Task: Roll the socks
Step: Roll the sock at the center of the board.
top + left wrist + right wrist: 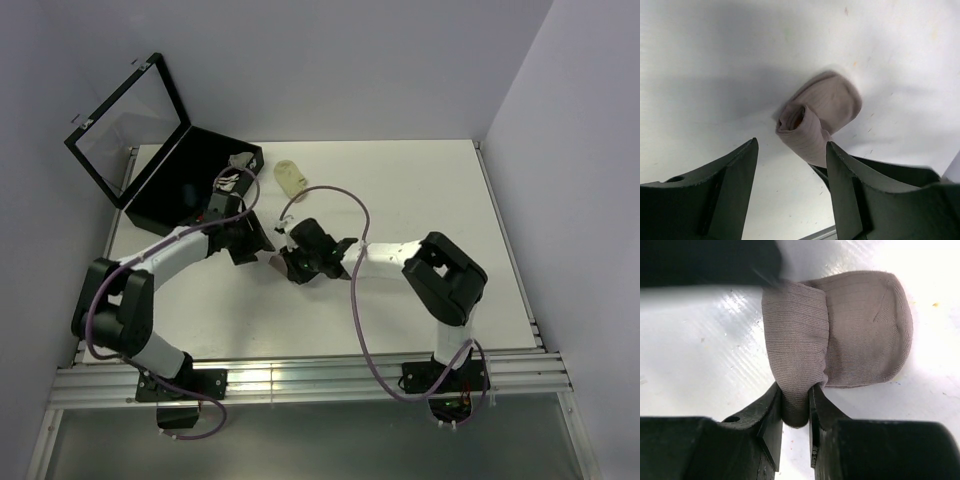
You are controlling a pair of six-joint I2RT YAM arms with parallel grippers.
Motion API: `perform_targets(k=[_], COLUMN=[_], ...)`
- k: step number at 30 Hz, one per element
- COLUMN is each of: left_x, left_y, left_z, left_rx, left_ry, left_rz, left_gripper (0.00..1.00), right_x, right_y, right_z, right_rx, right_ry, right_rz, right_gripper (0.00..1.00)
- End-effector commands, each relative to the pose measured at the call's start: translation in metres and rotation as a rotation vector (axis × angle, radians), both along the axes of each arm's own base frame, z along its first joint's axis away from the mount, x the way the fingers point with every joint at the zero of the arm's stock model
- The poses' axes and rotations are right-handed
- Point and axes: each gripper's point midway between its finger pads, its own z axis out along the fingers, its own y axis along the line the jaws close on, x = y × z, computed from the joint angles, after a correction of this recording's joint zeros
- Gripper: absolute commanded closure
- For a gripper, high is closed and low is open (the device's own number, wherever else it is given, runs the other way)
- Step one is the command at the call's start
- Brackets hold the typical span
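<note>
One dusty-pink sock [860, 325] lies on the white table, half rolled, with its toe end flat and the roll standing toward the camera. My right gripper [796, 400] is shut on the rolled part, both fingers pinching the fabric. In the left wrist view the roll's open end [802, 127] sits just ahead of my left gripper [792, 145], which is open and grips nothing; its right finger [850, 190] is close beside the roll. From above, the two grippers meet mid-table, left gripper [255, 240] and right gripper [295, 262], with a bit of the sock [272, 262] between them.
A black case [170, 190] with its lid raised stands at the back left, small white-grey items [237, 170] inside it. A small pale-yellow sock [293, 177] lies behind the grippers. The white table [430, 190] stretches to the right.
</note>
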Motion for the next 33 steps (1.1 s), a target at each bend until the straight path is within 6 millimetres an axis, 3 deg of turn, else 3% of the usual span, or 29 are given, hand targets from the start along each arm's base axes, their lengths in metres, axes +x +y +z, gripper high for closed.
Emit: perform_targets(k=[1, 9, 14, 18, 24, 28, 29, 33], left_x=[0.006, -0.028, -0.036, -0.040, -0.046, -0.054, -0.056, -0.057], left_y=[0.016, 0.011, 0.000, -0.010, -0.003, 0.005, 0.007, 0.008], left_z=[0.019, 0.005, 0.003, -0.003, -0.031, -0.054, -0.057, -0.064], left_rx=[-0.023, -0.134, -0.169, -0.169, -0.100, -0.036, -0.027, -0.003], left_ry=[-0.056, -0.024, -0.017, -0.002, 0.078, 0.146, 0.158, 0.188], left_rz=[0.090, 0.103, 0.078, 0.066, 0.091, 0.109, 0.111, 0.107], left_gripper=[0.37, 0.38, 0.38, 0.38, 0.40, 0.40, 0.41, 0.42], right_x=[-0.036, -0.041, -0.036, -0.033, -0.027, -0.017, -0.014, -0.001], right_y=[0.002, 0.014, 0.017, 0.018, 0.016, 0.012, 0.012, 0.005], right_z=[0.000, 0.012, 0.009, 0.005, 0.000, 0.008, 0.017, 0.034], right_rx=[0.113, 0.264, 0.321, 0.334, 0.333, 0.305, 0.310, 0.286], right_ry=[0.267, 0.578, 0.729, 0.772, 0.781, 0.688, 0.648, 0.504], right_rz=[0.078, 0.078, 0.037, 0.010, -0.019, -0.019, -0.007, -0.014], right_gripper=[1.00, 1.00, 1.00, 1.00, 0.95, 0.78, 0.70, 0.55])
